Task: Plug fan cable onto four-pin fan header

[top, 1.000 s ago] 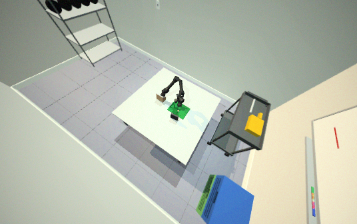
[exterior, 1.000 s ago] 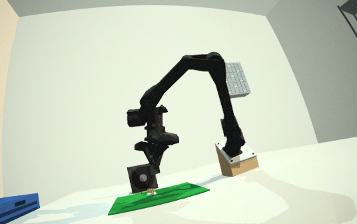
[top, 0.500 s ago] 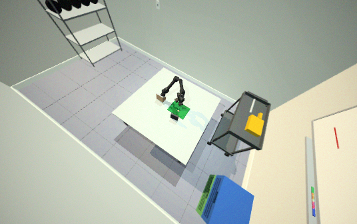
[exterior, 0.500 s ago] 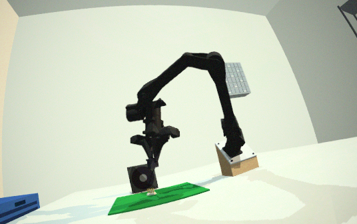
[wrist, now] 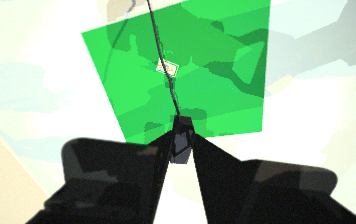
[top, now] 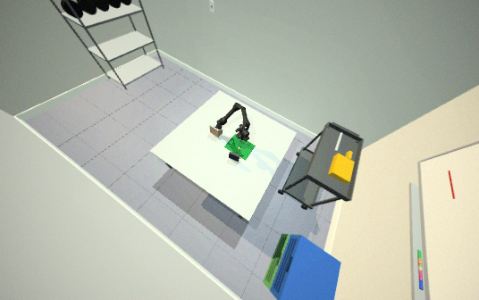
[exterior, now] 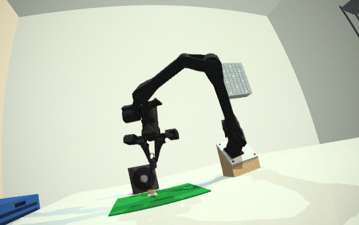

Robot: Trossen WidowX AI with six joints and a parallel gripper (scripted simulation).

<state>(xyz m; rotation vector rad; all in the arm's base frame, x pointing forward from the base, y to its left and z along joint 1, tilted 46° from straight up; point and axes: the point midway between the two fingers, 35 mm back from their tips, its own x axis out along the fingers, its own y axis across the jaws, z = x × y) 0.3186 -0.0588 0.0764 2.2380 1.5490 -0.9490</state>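
My gripper [exterior: 153, 162] [wrist: 183, 136] is shut on the small black plug [wrist: 183, 124] and holds it in the air above the green board [top: 232, 145] [exterior: 128, 207] [wrist: 115, 95]. The white four-pin header [exterior: 152, 193] [wrist: 167, 68] stands on the board, its pins upright. In the exterior view the plug hangs well above the header; in the wrist view the header shows beyond the plug. A thin dark cable [wrist: 157, 37] runs from the plug across the header in the wrist view. The black fan [top: 233, 156] [exterior: 134, 190] stands beside the board. The plug's underside is hidden.
The white table [top: 197, 152] carries the board, the fan and the arm's wooden base block [top: 215, 131] [exterior: 246, 166]. A dark cart [top: 319, 165] with a yellow object [top: 341, 168] stands beside the table. A blue box [top: 308, 268] is on the floor.
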